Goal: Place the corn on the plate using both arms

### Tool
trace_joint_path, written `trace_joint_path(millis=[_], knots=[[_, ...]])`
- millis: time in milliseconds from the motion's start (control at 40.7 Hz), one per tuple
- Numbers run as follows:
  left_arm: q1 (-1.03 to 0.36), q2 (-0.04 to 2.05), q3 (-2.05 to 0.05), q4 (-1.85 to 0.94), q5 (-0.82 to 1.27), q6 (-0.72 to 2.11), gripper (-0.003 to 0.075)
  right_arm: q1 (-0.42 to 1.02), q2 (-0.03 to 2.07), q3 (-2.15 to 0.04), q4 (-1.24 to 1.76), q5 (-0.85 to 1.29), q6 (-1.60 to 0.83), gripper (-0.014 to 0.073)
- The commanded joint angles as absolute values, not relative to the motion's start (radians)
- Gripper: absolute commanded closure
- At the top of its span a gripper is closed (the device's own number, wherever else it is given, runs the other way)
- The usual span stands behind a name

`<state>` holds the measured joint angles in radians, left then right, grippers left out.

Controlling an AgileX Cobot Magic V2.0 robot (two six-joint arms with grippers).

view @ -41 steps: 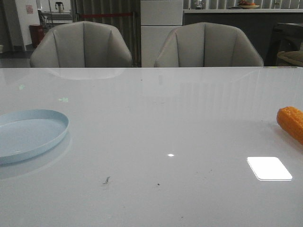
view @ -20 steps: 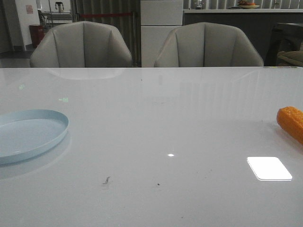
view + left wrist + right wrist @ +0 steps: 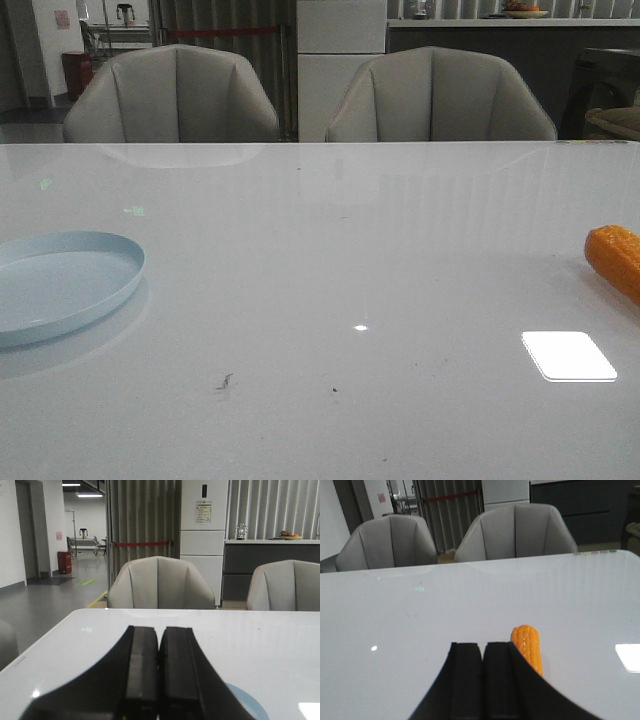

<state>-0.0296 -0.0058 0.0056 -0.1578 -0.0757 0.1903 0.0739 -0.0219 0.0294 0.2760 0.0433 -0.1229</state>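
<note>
Nothing is done yet: the corn (image 3: 615, 258) lies on the tabletop (image 3: 330, 260) at the front view's right edge, well apart from the bare plate (image 3: 62, 283) at left, and both the left pincer (image 3: 159, 672) and right pincer (image 3: 483, 677) are pressed together, gripping nothing.

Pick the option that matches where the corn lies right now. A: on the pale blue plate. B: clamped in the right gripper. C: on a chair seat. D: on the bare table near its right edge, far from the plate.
D: the corn lies on the white table at the front view's right edge, while the plate sits at the left edge with nothing on it.
</note>
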Motion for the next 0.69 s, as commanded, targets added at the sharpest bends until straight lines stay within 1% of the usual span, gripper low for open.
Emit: trace_joint_path(millis=[0,98,221,319,516,663], knots=[[-0.035,-0.02,0.019,-0.111,-0.171,0.183,0.0629,0.075,-0.034,0.004,0.285,-0.123,-0.126,0.0542],[-0.035,-0.02,-0.023,-0.036,-0.148,0.183,0.0629,0.075,-0.034,-0.039,0.283,-0.121,-0.126,0.0542],[-0.035,-0.013,-0.117,0.032,-0.112,0.183,0.0629,0.075,-0.023,-0.157,0.268,0.0,-0.126,0.0542],[-0.035,0.026,-0.195,0.057,-0.062,0.183,0.0629,0.075,0.018,-0.242,0.267,0.041,-0.126,0.0542],[-0.035,0.206,-0.355,0.057,-0.027,0.183,0.0629,0.075,0.214,-0.405,0.267,0.044,-0.126,0.0536],[-0.035,0.413,-0.51,0.054,-0.025,0.183,0.0629,0.075,0.407,-0.525,0.267,0.035,-0.126,0.0538]])
